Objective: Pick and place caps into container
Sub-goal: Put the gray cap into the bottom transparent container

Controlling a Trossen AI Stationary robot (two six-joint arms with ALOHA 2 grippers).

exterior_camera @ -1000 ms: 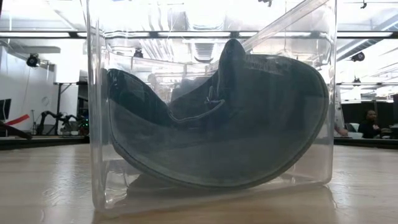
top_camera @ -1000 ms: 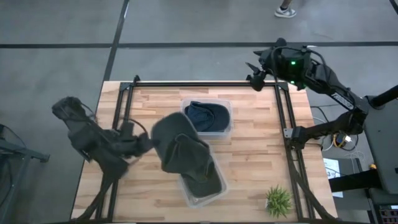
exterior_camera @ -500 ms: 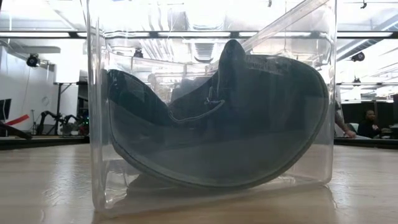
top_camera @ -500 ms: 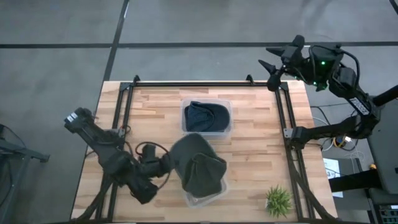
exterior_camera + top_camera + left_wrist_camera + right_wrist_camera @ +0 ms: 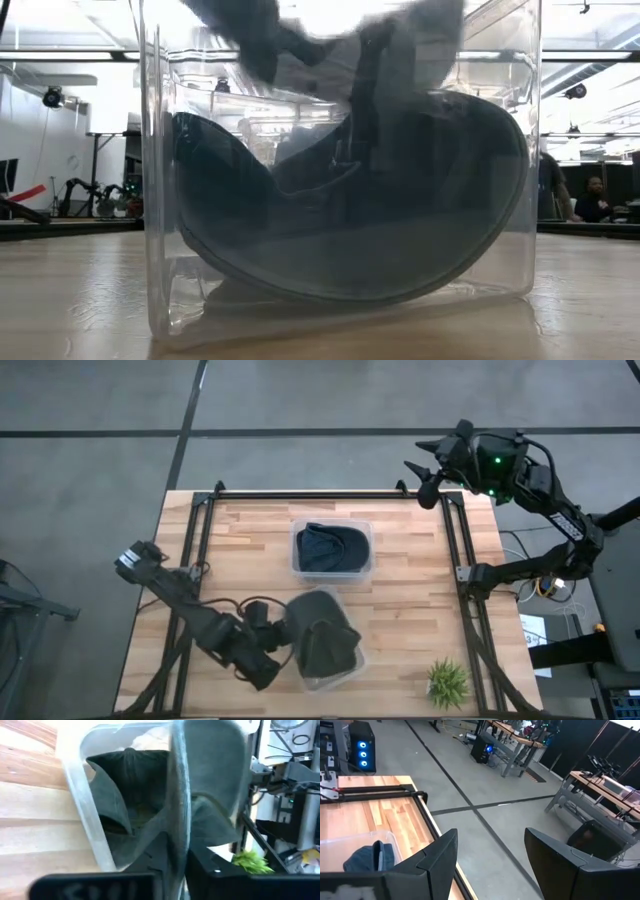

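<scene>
Gripping the edge of an olive-green cap [image 5: 322, 632], the left gripper [image 5: 280, 641] sits in the lower centre of the high view, just left of the lower clear container [image 5: 345, 670]. In the left wrist view its two dark fingers [image 5: 150, 857] stand close together with the cap's fabric [image 5: 210, 785] pinched between them; the cloth rises in a thin fold from the pinch and spreads over the container's rim [image 5: 82, 805]. A second olive-green cap [image 5: 125, 785] lies inside that container beneath the held one. From the gripper, the left arm [image 5: 190, 610] runs up and left across the wooden table [image 5: 410, 620] toward the frame's left edge.

Above the lower container, at the centre of the high view, stands an upper clear container [image 5: 366, 530] holding a navy-blue cap [image 5: 330, 548]. The low view looks through a clear container wall [image 5: 160, 200] at a dark cap [image 5: 400, 210] curled inside, with blurred dark fabric [image 5: 270, 30] across the top of the frame.

The right gripper [image 5: 428, 468] hangs at the upper right of the high view, off the table's far edge and over the grey floor. The right wrist view shows its fingers [image 5: 440, 855] spread wide apart with nothing between them. A small green spiky plant [image 5: 447, 682] stands at the lower right of the table, well apart from both containers.
</scene>
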